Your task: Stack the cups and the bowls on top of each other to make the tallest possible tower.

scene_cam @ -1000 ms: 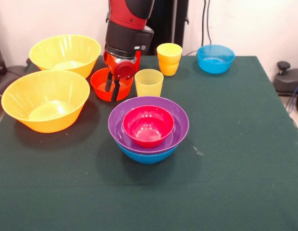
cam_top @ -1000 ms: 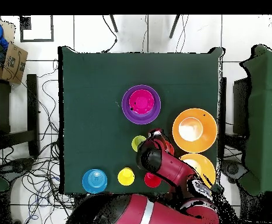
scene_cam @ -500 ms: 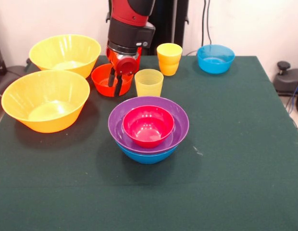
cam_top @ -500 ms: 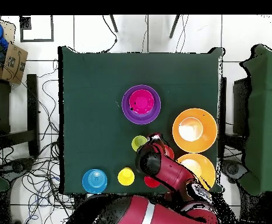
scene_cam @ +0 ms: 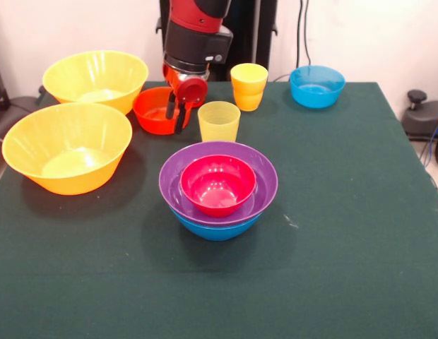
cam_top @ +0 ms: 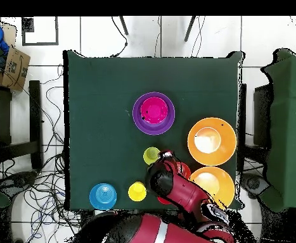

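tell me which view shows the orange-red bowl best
The front view: the orange-red bowl shows its rim and inside, with the end effector gripping its near rim. In the overhead view the arm covers most of it, leaving only a small sliver visible.

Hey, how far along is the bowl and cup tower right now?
Done: the tower has three layers, a pink bowl in a purple one on a blue one. In hand: the gripper grips the rim of the orange-red bowl, apparently still on the table. Left: two big yellow bowls, the light-blue bowl, the pale yellow cup and the orange-yellow cups, all apart from the tower.
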You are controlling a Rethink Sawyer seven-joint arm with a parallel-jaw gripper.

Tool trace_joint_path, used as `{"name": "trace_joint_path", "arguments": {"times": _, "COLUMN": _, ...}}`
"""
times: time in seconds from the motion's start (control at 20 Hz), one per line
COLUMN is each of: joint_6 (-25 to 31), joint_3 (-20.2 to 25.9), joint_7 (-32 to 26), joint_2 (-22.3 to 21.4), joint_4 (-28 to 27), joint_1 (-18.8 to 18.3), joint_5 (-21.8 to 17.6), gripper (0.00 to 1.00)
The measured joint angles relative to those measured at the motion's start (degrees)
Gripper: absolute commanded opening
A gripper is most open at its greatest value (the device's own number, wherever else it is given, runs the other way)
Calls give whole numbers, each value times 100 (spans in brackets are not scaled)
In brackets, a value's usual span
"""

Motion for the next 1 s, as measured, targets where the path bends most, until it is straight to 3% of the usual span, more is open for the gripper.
{"name": "trace_joint_path", "arguments": {"times": 1.0, "joint_6": 135, "joint_3": -198, "joint_7": 0, "joint_2": -40, "joint_4": 23, "joint_1": 234, "joint_5": 113, "gripper": 100}}
